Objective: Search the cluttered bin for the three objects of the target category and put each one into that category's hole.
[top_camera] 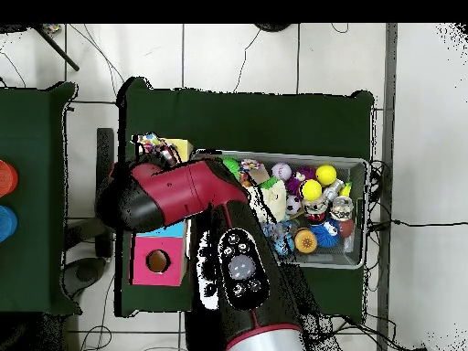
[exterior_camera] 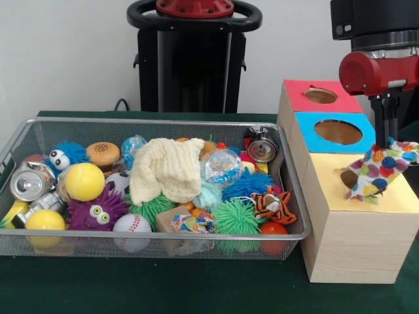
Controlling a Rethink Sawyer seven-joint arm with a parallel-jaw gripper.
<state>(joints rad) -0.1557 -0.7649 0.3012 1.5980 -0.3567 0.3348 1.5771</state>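
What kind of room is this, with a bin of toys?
Probably a robotics lab: a red robot arm holds a spotted cloth over a wooden box with coloured holes, beside a wire basket of toys.

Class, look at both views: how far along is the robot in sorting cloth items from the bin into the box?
Done: nothing can be confirmed; the holes' insides are hidden. In hand: the gripper holds a polka-dot cloth over the yellow section of the wooden box. Left: releasing it, and at least the cream knitted cloth lying in the wire bin.
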